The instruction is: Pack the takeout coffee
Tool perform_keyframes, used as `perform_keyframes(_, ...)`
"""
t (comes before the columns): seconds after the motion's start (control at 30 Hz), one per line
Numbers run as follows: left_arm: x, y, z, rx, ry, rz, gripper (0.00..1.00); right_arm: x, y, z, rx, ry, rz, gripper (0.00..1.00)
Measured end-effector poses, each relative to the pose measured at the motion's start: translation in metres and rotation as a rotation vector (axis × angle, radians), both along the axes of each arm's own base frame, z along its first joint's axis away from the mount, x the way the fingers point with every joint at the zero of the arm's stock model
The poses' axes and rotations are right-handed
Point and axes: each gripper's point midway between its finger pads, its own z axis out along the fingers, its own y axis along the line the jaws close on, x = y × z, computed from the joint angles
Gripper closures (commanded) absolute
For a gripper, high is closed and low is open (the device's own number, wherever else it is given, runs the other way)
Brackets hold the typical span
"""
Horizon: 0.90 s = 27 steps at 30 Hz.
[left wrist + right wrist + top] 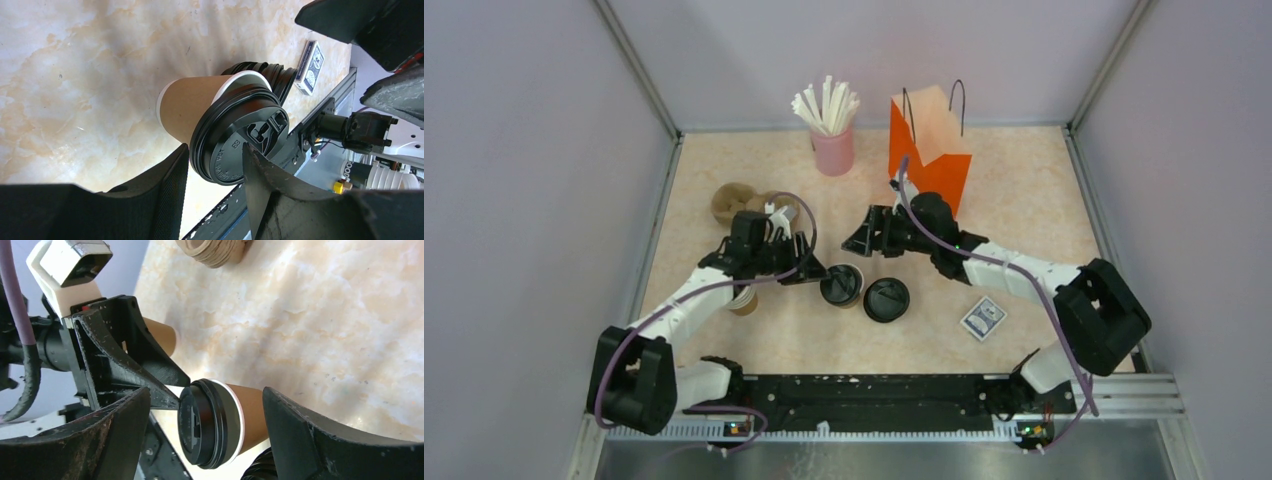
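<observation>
The takeout coffee [841,285], a brown paper cup with a black sip lid, stands mid-table. In the left wrist view its lid [235,140] sits tilted, with the cup's white rim showing on one side. My left gripper [809,272] is opening at the lid's raised rim [215,150], one finger at the skirt and one on top. My right gripper [864,240] is open. Its fingers are above and behind the cup [250,415] without touching it [205,390]. The orange bag [929,150] stands upright behind the right arm.
A stack of black lids [886,299] lies right of the coffee. A card deck [983,318] lies at the front right. A pink cup of straws [832,140] stands at the back, brown cups [734,200] at the left, and a lidless cup [744,300] under my left arm.
</observation>
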Motion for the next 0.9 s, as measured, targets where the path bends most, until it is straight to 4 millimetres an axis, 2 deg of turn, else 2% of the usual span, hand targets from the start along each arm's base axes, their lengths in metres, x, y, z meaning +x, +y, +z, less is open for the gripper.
perform_keyframes(0.17,-0.003,0.001,0.005,-0.001,-0.008,0.001,0.49,-0.002,0.005,0.001,-0.139,-0.102,0.026,0.19)
perform_keyframes(0.43,-0.008,0.003,0.021,-0.015,-0.053,0.007,0.48,-0.02,0.001,-0.022,-0.318,-0.142,0.117,0.19)
perform_keyframes(0.9,-0.016,0.004,0.012,-0.026,-0.006,0.023,0.48,-0.032,0.001,-0.04,-0.374,-0.137,0.19,0.19)
